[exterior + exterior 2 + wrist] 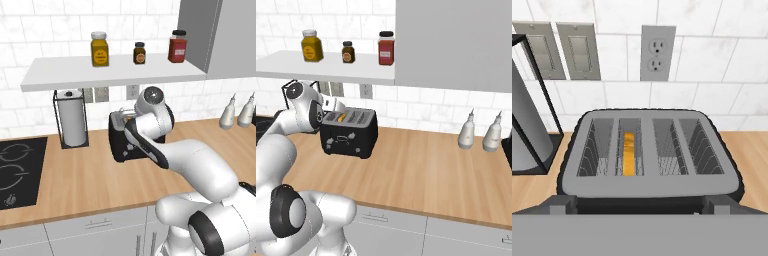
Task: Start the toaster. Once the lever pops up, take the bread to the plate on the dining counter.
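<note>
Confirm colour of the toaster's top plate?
Grey, on a black body; the toaster top shows best in the hand view.

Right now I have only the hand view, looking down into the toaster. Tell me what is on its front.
Observer: The toaster front carries small white markings; I cannot make out a lever's position.
Operator: Say what stands on the counter past its other side from the paper towel.
Observer: Two white bottles, well apart from it, near the wall.
Operator: Now past the paper towel.
Observer: A black cooktop is set into the counter there.
</note>
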